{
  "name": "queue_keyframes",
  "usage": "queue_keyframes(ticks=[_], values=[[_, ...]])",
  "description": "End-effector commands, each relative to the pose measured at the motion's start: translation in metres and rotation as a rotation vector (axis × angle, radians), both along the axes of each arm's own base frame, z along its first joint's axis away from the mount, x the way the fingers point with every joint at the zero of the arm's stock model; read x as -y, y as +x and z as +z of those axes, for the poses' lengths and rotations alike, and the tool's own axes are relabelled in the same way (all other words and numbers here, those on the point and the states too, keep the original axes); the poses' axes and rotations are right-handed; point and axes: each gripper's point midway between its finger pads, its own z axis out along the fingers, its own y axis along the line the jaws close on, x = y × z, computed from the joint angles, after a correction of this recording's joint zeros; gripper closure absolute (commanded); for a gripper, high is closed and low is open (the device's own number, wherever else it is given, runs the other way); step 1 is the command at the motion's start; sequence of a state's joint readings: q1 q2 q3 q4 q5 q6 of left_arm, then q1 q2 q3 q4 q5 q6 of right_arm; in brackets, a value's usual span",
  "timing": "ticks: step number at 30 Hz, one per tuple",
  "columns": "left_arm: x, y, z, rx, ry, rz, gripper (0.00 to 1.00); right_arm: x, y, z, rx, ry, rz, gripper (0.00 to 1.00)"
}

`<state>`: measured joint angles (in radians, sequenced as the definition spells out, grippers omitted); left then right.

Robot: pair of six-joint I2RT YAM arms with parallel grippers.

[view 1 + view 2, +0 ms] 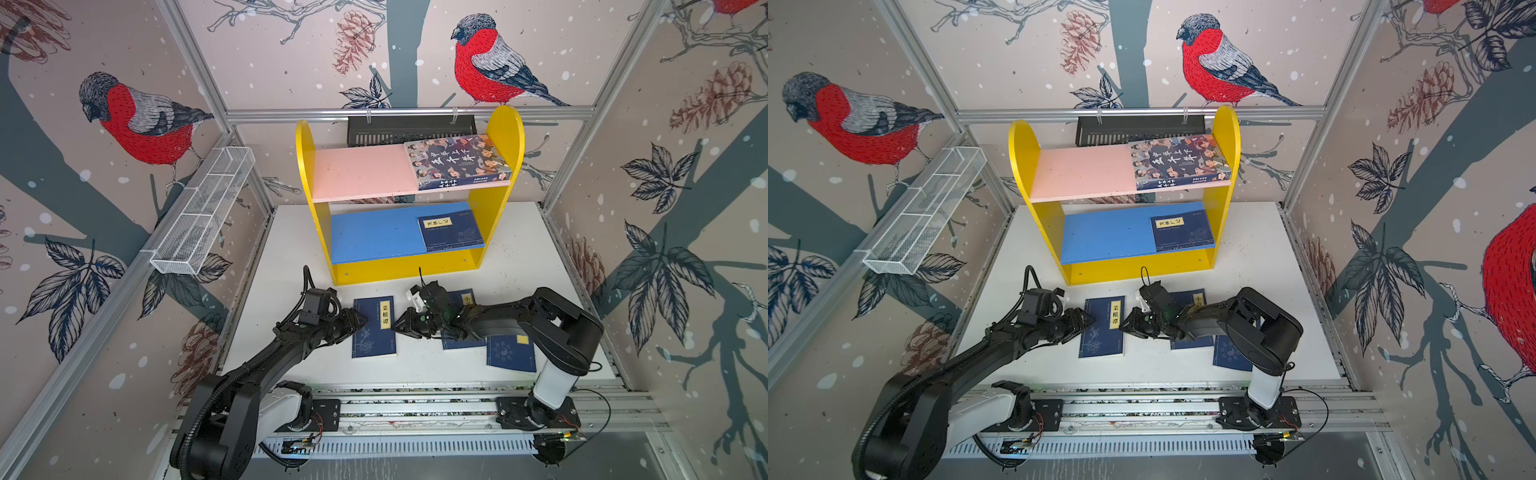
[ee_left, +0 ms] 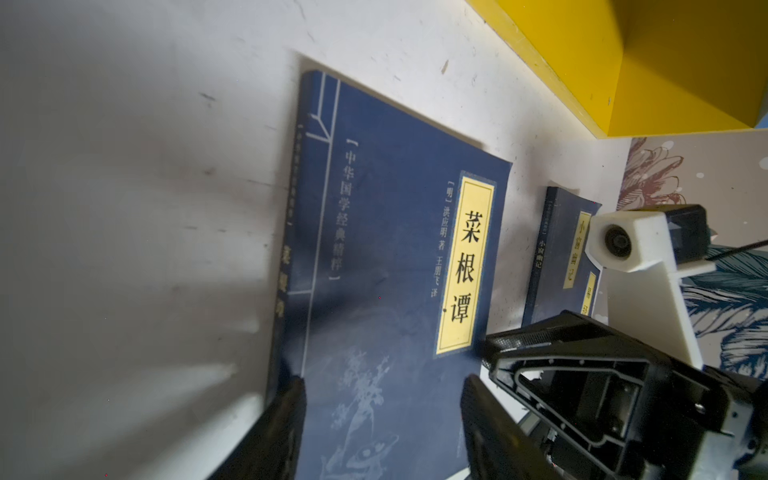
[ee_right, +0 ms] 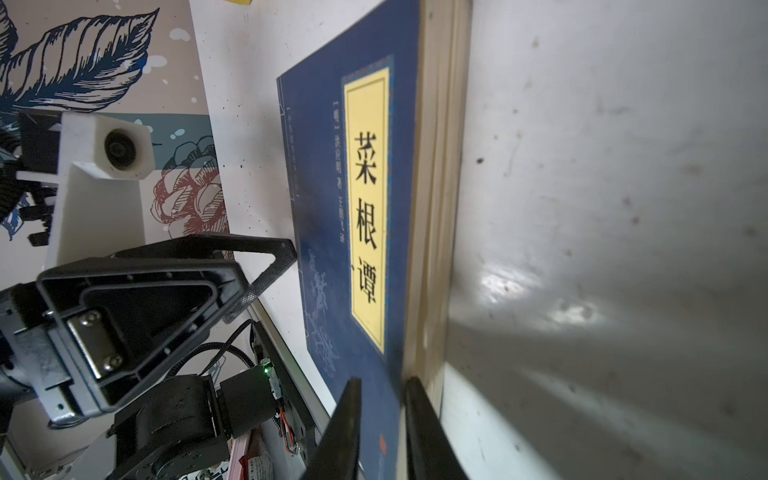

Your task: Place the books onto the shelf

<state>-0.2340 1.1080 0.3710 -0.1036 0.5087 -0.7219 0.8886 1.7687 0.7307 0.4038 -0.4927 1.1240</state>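
A navy book (image 1: pixel 374 340) (image 1: pixel 1102 338) with a yellow label lies on the white table in front of the shelf (image 1: pixel 305 166), between my two grippers. My left gripper (image 1: pixel 361 323) (image 2: pixel 382 380) is open at its spine side, one finger at the spine and one over the cover (image 2: pixel 374 249). My right gripper (image 1: pixel 397 326) (image 3: pixel 382 380) is part open at the opposite page edge (image 3: pixel 432 208), with one finger above the cover and one at the pages. Two more navy books (image 1: pixel 468 298) (image 1: pixel 511 353) lie partly under the right arm. A colourful book (image 1: pixel 457 162) rests on the pink board, and a navy one (image 1: pixel 451 232) on the blue board.
A white wire basket (image 1: pixel 203 216) hangs on the left wall. A black slotted tray (image 1: pixel 395 129) hangs behind the shelf. The arms' mounting rail (image 1: pixel 415 407) runs along the table's front edge. The left halves of the pink (image 1: pixel 361 172) and blue (image 1: pixel 374 232) boards are bare.
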Motion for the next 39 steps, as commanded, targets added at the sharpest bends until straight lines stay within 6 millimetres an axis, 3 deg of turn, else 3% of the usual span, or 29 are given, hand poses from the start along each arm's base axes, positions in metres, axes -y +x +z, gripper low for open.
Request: queue_keyframes(ticks=[1,14,23,29,32,36,39], values=[[-0.016,0.009,0.002,0.043,0.097,0.032,0.39,0.001,0.001,-0.001,0.006,-0.001,-0.006,0.78],[-0.017,0.001,-0.019,-0.052,0.114,0.018,0.39,0.002,0.003,-0.005,0.007,-0.020,-0.002,0.68],[0.006,-0.003,-0.013,-0.046,-0.044,-0.019,0.39,-0.006,0.006,-0.004,0.008,0.000,0.021,0.66],[0.012,-0.002,-0.003,-0.022,-0.100,-0.023,0.40,-0.012,0.009,0.004,0.022,0.018,0.032,0.73],[0.012,0.000,0.001,-0.006,-0.104,-0.024,0.40,-0.012,0.009,0.003,0.022,0.016,0.035,0.79],[0.012,0.001,0.003,0.001,-0.103,-0.024,0.40,-0.012,0.008,0.003,0.023,0.014,0.036,0.95],[0.011,0.002,0.003,0.004,-0.099,-0.015,0.40,-0.010,0.008,0.004,0.025,0.014,0.035,0.97]])
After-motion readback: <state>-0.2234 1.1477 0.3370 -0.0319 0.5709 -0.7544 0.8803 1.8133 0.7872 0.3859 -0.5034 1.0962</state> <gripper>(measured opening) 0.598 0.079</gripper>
